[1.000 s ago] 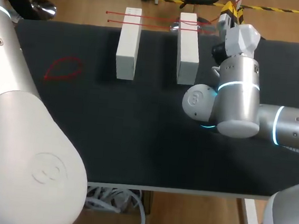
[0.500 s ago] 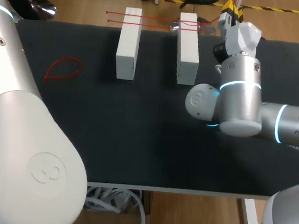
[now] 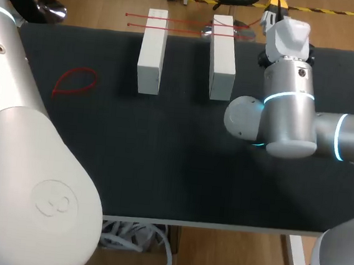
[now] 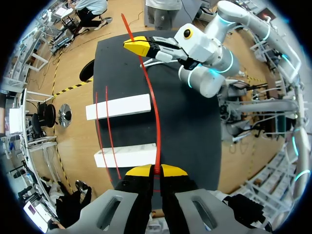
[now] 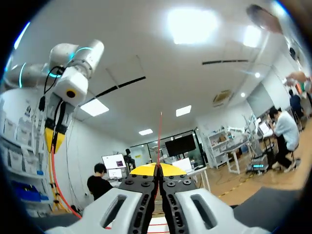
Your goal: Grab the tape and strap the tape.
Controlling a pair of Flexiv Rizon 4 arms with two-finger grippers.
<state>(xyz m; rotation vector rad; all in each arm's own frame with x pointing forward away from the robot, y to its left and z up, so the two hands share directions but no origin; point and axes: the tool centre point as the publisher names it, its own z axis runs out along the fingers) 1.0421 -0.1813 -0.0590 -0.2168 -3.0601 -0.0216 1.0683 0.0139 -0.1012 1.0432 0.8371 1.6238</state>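
- Table (image 3: 161, 168): a dark mat covers it, and both arms work above its far side.
- Left arm (image 5: 73, 63) and right arm (image 3: 285, 111): each is raised over the table the left gripper pointing down and the right one tipped slightly upward. One strip of red tape is held between them.
- Blocks (image 3: 152, 52): two white bars lie side by side. From the left wrist they sit below and beside the line between the two sets of fingers.
- Left gripper (image 4: 156, 170): its yellow tips are pressed together, clamped on the near end of the tape.
- Right gripper (image 5: 158, 169): its tips are likewise pinched tight on the other end. A short tail of tape sticks out past them.
- Tape (image 4: 155, 112): a thin red strip in the air, bowing in a shallow curve from the left fingers out to the right fingers, clear of the table.
- Spare ties (image 4: 102, 126): two more red strips lie across the blocks, off to one side of the held tape and apart from both sets of fingers.
- Loop (image 3: 75, 82): a closed red tie lies on the mat, well away from either gripper.
- Step in hand: the grab looks done, and the strapping is not yet done because the strip is open.
- Next move, as a judgement: bring the two ends together. Line the tail up with the head slot, feed it through and pull. Both grips must hold firm and the strip must not twist.
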